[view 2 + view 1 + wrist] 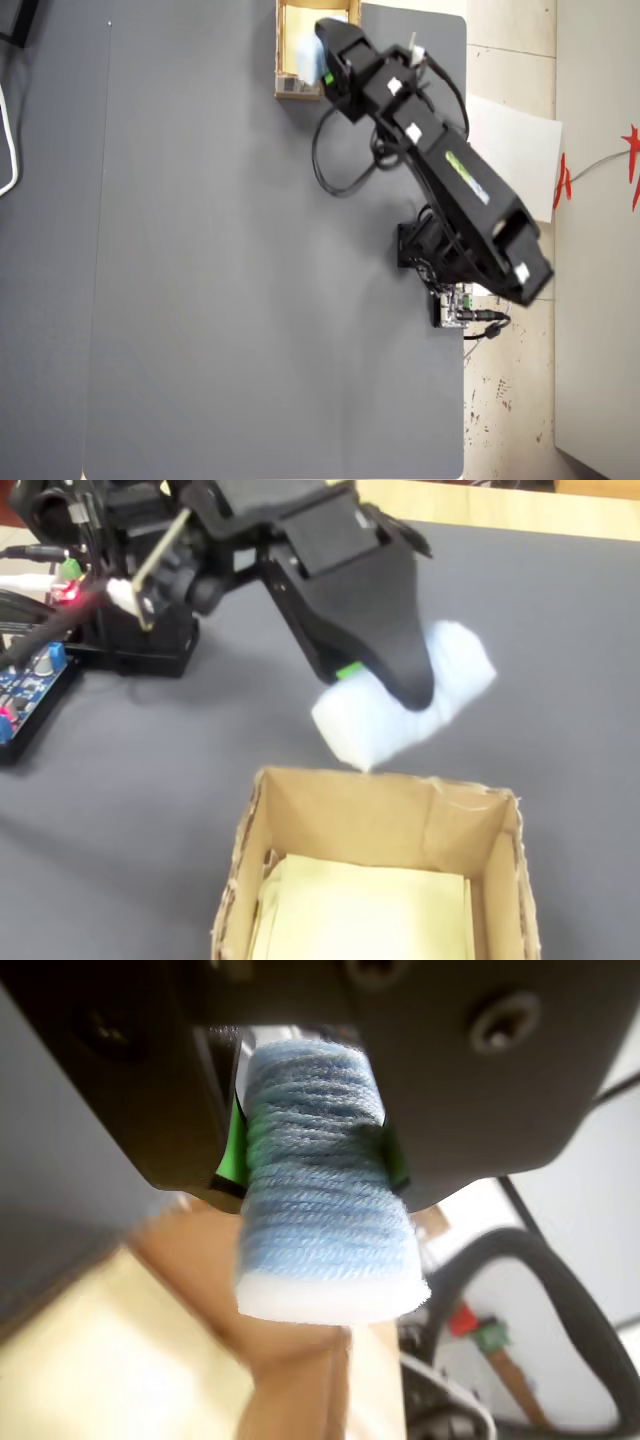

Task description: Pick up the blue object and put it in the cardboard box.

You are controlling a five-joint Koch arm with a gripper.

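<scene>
The blue object (322,1210) is a pale blue, fuzzy pad with a white foam edge, and my gripper (315,1165) is shut on it between green-lined jaws. In the fixed view the gripper (405,695) holds the pad (362,728) tilted in the air, just above and behind the far wall of the cardboard box (350,815). That box is open on top, with a pale yellow lining. The overhead view places the gripper (322,62) and pad (306,60) at the right side of the box (298,88), by the mat's top edge.
The arm's base (135,630) stands at the back left in the fixed view, beside a blue circuit board (25,695) with wires. A black chair armrest loops at the right of the wrist view. Grey mat (230,300) spreads wide; white paper (515,150) lies off its right edge.
</scene>
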